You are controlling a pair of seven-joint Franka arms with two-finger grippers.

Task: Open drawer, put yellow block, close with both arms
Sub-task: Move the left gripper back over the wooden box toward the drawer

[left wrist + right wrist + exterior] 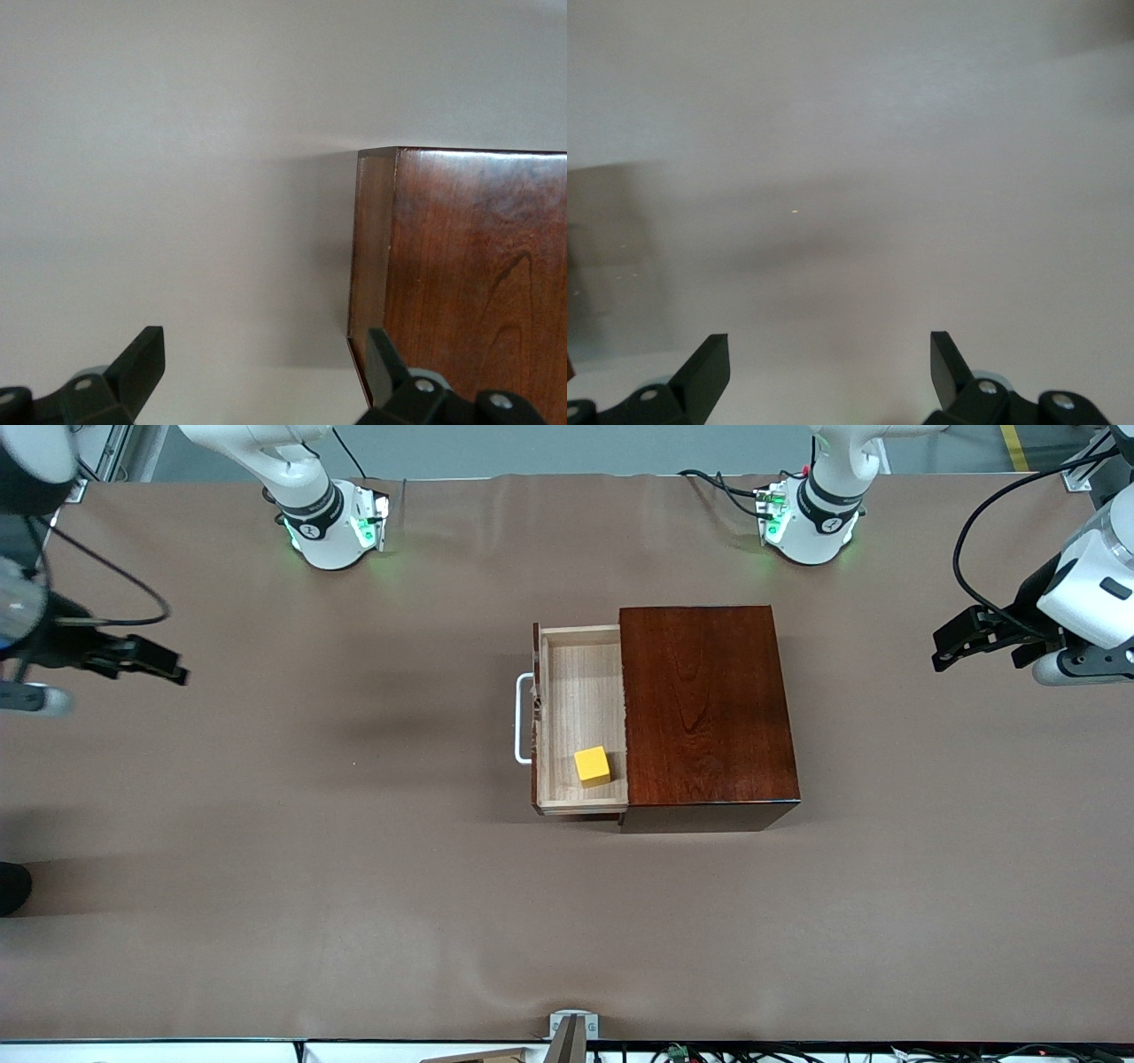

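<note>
**Front view.** The drawer (580, 717) stands pulled out of the wooden box (707, 707), toward the right arm's end of the worktop (354, 886). The yellow block (593, 765) lies inside the drawer tray, at about 5 o'clock from the tray's centre, close to the box opening. The white handle (523, 718) sits at 9 o'clock on the drawer front. Judged from this layout, only the closing step remains. The right tool (164, 666) hangs over bare worktop, well apart from the handle, at 9 o'clock from the drawer. The left tool (952, 646) hangs over the worktop at 3 o'clock from the box, also well apart.

Risks:
- A push on one end of the drawer front could skew the tray and jam it.
- If the left arm does not brace the box, the whole box may slide along the worktop.
- A fast push could shift the block within the tray.

**Left wrist view.** The left tool (266, 367) has its fingers (142, 363) spread wide, holding nothing. It faces a corner of the box, apart from it.

**Right wrist view.** The right tool (830, 367) has its fingers (707, 365) fully spread and empty. Only bare worktop lies ahead; the drawer is not visible here.
</note>
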